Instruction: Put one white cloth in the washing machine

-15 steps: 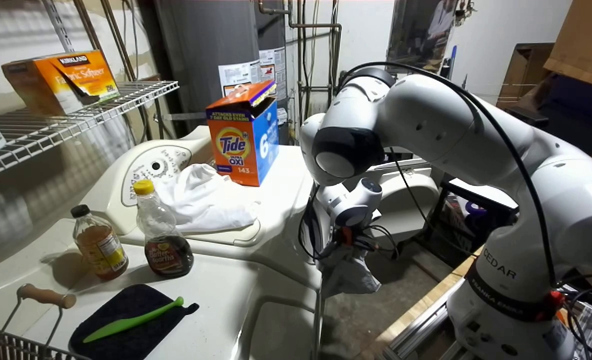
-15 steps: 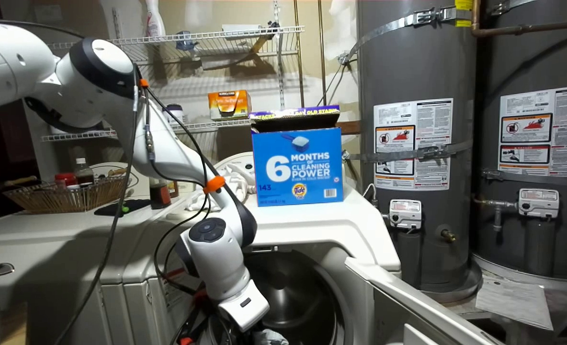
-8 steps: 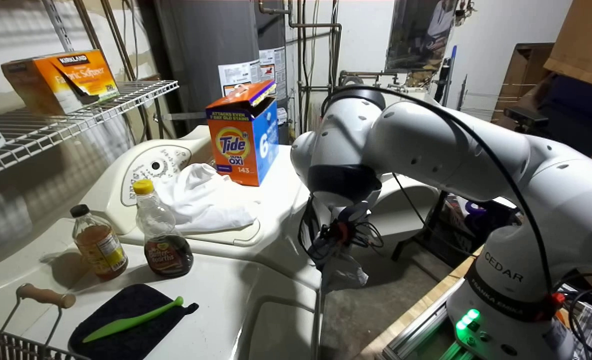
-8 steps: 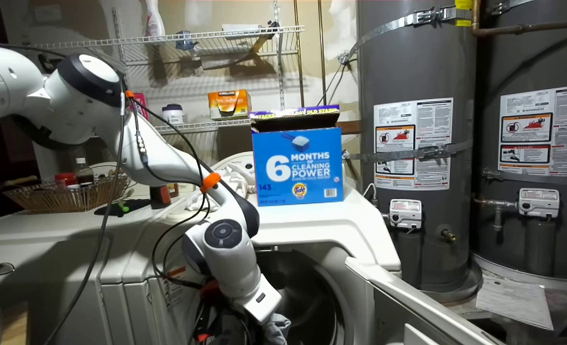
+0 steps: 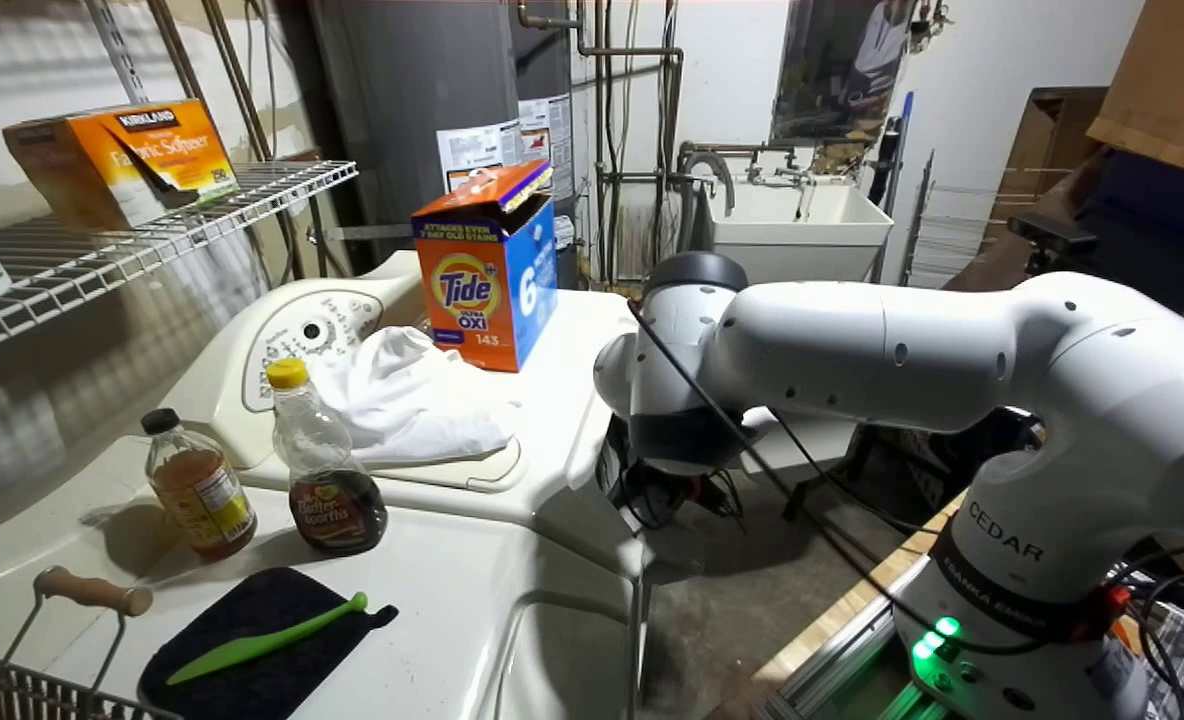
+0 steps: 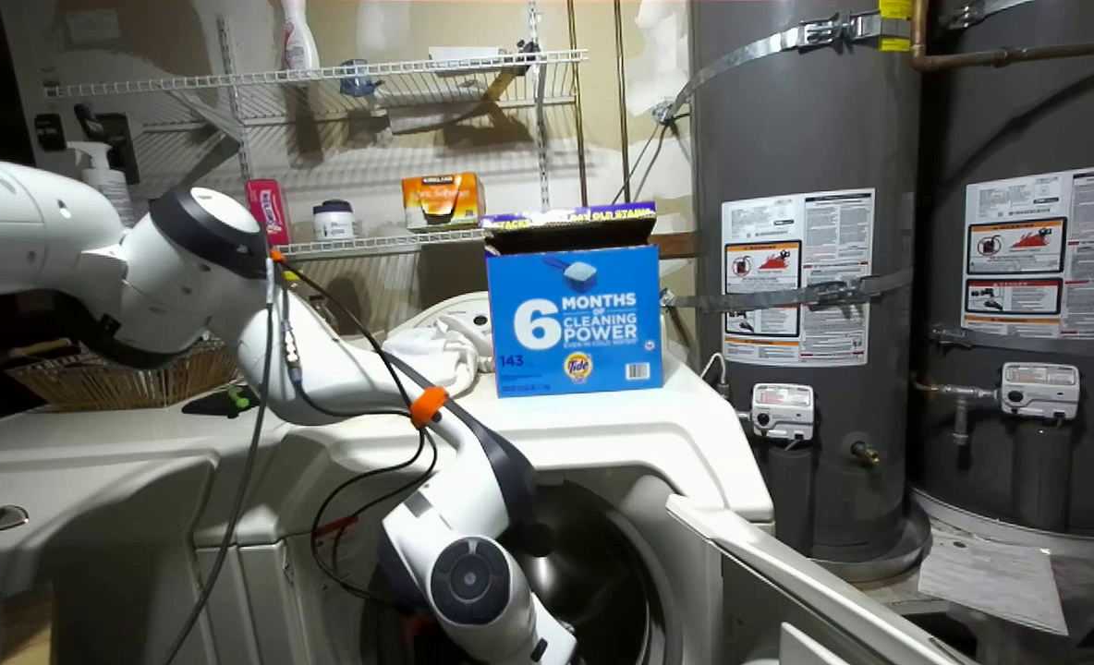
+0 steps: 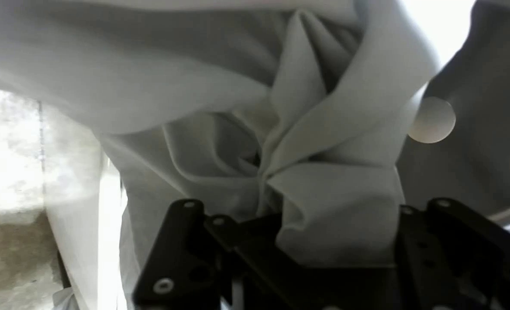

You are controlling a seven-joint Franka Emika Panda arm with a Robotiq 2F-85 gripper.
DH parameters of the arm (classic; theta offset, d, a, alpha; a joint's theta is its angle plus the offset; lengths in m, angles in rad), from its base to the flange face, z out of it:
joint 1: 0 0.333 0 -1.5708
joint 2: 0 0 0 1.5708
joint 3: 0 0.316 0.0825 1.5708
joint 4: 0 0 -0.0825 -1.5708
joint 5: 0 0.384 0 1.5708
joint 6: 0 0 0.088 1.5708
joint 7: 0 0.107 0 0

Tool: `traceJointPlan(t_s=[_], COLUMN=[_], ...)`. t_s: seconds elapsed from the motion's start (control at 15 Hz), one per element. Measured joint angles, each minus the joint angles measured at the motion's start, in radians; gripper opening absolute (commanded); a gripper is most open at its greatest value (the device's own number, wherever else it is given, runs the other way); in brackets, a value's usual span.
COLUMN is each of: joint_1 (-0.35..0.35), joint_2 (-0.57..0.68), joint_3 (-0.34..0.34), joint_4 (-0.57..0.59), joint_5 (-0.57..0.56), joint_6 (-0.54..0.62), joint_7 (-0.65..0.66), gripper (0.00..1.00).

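White cloth (image 7: 345, 129): gathered in creases at your claw (image 7: 332, 228), loose folds filling much of the wrist view, at the mouth of the washing machine (image 6: 621, 439); you cannot tell whether any of it is inside yet.

Claw: pinching that fabric, so your pick-up looks done; the release is not.

Drum (image 6: 593, 563): dark metal, gaping in an exterior view; in the wrist view it seems to be the grey hollow to one side of your cloth, with concrete floor (image 7: 9, 245) on the other. What looks left is to carry the whole bundle inside, let go, and back out.

Door (image 6: 787, 574): swung open, so your way in needs no more preparing; closing it is not in the task's words.

Robot arm (image 5: 852, 350): bent low at the machine's front in both exterior views, hiding most of your claw and its load there.

Cloth heap (image 5: 422, 400): white too, on the machine's top just beside the detergent box (image 5: 467, 300); you need one cloth only, so leave this pile alone.
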Motion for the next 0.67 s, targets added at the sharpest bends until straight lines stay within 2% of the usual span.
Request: traceJointPlan(t_s=[0.13, 0.2, 0.4, 0.67], joint_1=[-0.114, -0.148, -0.139, -0.115], joint_2=[0.025, 0.036, 0.099, 0.148], joint_3=[0.044, 0.044, -0.007, -0.001], joint_4=[0.073, 0.096, 0.099, 0.100], joint_5=[-0.001, -0.003, -0.003, -0.007], joint_6=[0.000, -0.028, -0.120, -0.200], joint_7=[-0.091, -0.105, -0.104, -0.103], gripper=[0.00, 0.00, 0.00, 0.00])
